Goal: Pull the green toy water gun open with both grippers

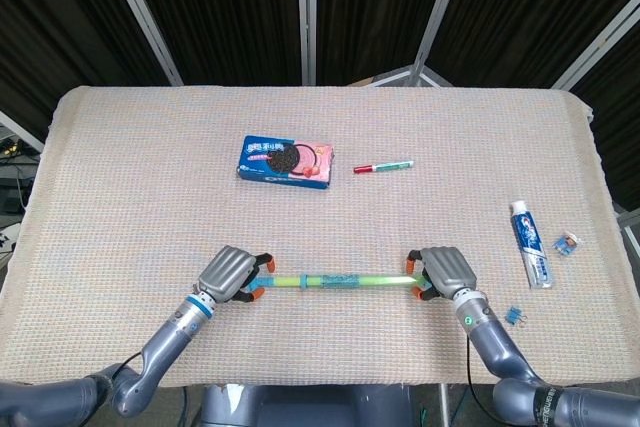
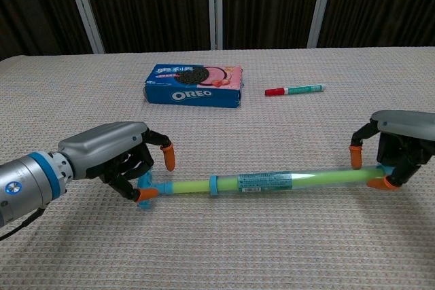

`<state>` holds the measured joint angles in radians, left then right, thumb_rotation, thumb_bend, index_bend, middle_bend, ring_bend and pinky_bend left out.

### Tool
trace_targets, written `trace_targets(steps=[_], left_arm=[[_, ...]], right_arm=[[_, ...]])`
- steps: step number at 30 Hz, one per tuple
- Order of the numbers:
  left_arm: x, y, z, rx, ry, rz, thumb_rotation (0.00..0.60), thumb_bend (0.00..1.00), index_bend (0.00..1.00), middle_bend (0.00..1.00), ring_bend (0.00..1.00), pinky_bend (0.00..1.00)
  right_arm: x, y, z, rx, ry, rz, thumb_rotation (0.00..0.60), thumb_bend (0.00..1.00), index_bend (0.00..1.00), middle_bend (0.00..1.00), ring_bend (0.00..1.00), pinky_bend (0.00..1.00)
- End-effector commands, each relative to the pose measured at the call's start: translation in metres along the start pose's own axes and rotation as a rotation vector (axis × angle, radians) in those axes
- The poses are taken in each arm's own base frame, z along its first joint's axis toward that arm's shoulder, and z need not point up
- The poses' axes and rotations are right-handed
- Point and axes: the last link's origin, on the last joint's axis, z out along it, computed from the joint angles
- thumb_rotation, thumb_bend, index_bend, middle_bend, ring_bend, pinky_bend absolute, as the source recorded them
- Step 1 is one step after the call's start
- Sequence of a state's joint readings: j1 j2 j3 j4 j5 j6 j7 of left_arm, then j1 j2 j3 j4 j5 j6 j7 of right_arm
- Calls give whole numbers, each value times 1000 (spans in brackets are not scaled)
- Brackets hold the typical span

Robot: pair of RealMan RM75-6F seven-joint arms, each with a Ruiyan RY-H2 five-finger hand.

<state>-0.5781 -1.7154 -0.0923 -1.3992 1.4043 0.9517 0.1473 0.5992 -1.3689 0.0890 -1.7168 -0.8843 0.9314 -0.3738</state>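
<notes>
The green toy water gun [image 1: 340,281] lies crosswise near the table's front edge, a clear green tube [image 2: 272,183] with a blue T-handle at its left end. My left hand [image 1: 232,273] reaches around that handle [image 2: 145,186]. Its thumb tip touches the handle from below, while the other fingers stay spread above the rod. My right hand [image 1: 447,272] pinches the tube's right end between thumb and finger [image 2: 401,147].
An Oreo box [image 1: 286,160] and a red and green marker [image 1: 383,165] lie farther back at the middle. A toothpaste tube [image 1: 530,245] and small binder clips [image 1: 567,243] lie at the right. The table's front edge runs under both forearms.
</notes>
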Motion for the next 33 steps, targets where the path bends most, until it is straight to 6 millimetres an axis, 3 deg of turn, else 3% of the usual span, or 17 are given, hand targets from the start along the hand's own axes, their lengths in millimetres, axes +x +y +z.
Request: trace_targets(steps=[1,17,25,33], left_arm=[[-2,2,1,-2,-4,-2,600,318,433,857,833,1000],[-13,-1,9,7,-28,-29,600,329,448,857,833,1000],[-16,-3,12,17,-33,-28,600,392,511,857,833,1000],[-13,-5,13,24,-22,-24,600,394,612,857,833,1000]], right_arm=[[1,0,-1,-1,0,6,600,504,642,1000,1000,1000],[-2,2,0,5,-14,13,600,506,643,1000,1000,1000],[-1,4,0,7,-13,15,600,506,644,1000,1000,1000],[2,6,-1,7,-5,17,600,508,649,1000,1000,1000]])
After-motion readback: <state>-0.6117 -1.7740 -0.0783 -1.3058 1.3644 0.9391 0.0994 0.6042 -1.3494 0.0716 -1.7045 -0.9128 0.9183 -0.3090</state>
